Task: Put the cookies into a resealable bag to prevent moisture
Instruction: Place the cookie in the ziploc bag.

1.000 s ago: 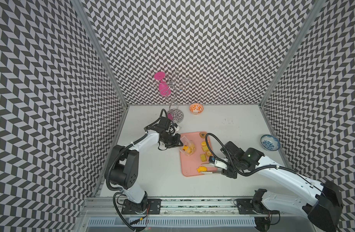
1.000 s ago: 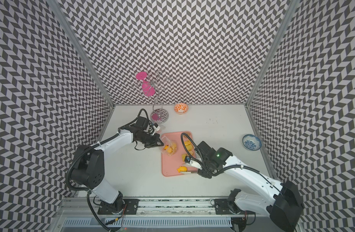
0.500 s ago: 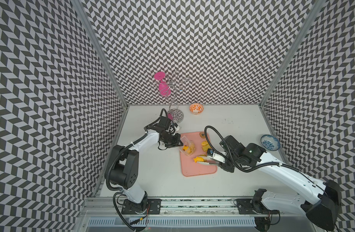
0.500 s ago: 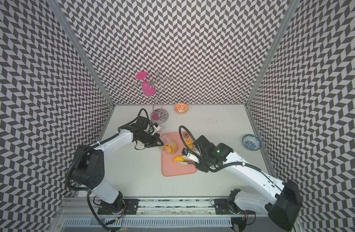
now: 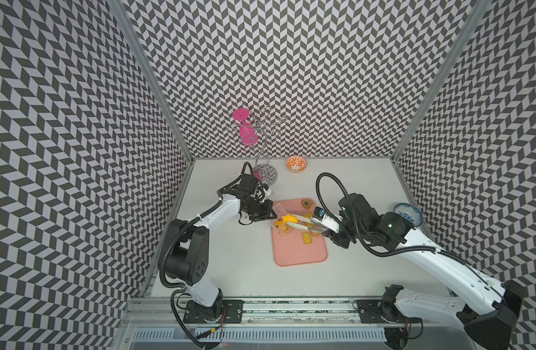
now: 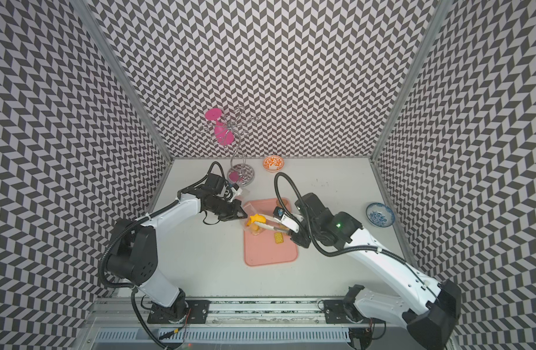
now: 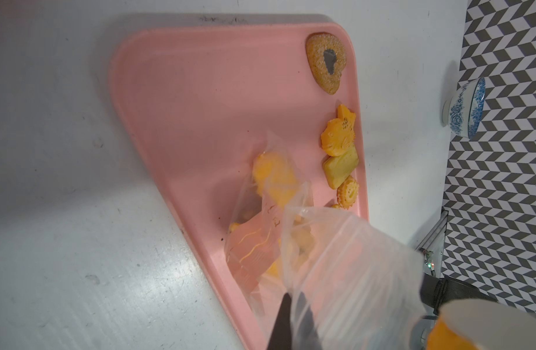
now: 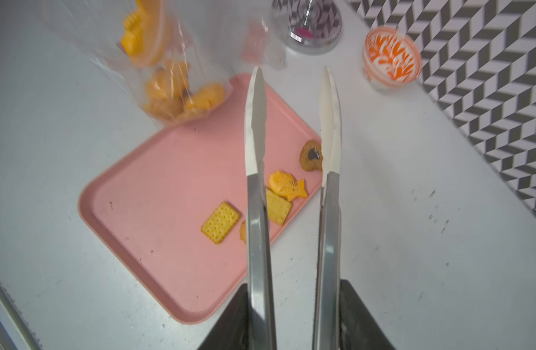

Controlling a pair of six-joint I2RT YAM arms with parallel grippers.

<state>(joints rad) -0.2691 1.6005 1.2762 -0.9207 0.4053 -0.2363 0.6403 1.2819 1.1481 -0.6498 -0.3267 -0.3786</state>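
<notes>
Left gripper [image 5: 270,214] pinches the clear plastic resealable bag [image 7: 351,266], yellow-orange cookies [image 8: 182,97] piled inside, at the pink plastic tray [image 8: 157,197] where more lie loose; right gripper [image 5: 329,228] clamps steel white-tipped tongs [image 8: 257,212], arms spread.

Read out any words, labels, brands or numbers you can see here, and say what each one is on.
No readable text anywhere.
Faint dark marks on the clear resealable bag: too blurred to read.
The orange bowl and blue bowl carry patterns only.
</notes>
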